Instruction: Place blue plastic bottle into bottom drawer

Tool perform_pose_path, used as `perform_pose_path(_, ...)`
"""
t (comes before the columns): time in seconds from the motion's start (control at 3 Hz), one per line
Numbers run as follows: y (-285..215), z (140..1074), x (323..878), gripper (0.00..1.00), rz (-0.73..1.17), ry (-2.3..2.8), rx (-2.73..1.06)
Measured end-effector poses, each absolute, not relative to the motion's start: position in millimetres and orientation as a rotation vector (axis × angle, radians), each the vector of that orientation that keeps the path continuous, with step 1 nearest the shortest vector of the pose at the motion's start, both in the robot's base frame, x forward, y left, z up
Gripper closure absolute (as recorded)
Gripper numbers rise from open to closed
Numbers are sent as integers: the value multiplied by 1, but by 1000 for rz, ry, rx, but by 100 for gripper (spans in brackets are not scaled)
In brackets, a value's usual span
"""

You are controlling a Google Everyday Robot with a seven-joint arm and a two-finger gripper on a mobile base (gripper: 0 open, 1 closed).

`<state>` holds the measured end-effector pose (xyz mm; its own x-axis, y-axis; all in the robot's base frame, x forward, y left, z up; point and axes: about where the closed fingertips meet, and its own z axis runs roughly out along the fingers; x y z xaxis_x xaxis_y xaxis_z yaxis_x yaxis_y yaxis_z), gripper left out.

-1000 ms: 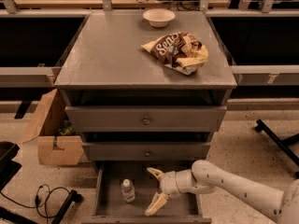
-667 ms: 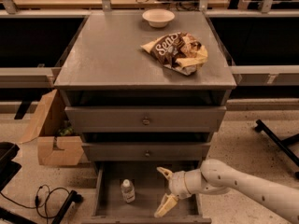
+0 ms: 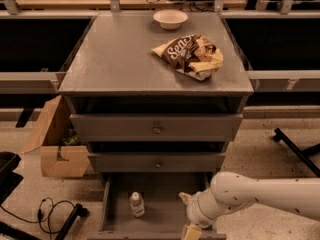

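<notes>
The blue plastic bottle (image 3: 136, 204), small and clear with a white cap, stands upright on the floor of the open bottom drawer (image 3: 162, 196), left of its middle. My gripper (image 3: 187, 215) is at the drawer's front right, to the right of the bottle and apart from it. Its two tan fingers (image 3: 185, 198) are spread open and hold nothing. The white arm (image 3: 260, 194) reaches in from the lower right.
Above the open drawer are two shut grey drawer fronts with round knobs (image 3: 156, 129). A chip bag (image 3: 190, 54) and a white bowl (image 3: 170, 19) lie on the cabinet top. A cardboard box (image 3: 55, 146) and cables (image 3: 52, 211) are on the floor at left, black chair legs (image 3: 300, 151) at right.
My open gripper has drawn back to the right and toward the drawer's front, away from the bottle. The bottle stays standing in the drawer.
</notes>
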<state>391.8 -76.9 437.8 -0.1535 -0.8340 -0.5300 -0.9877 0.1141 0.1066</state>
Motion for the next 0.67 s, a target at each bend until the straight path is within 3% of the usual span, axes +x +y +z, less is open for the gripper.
perform_pose_path(0.67,-129,505,364,0,195,2252,-1992)
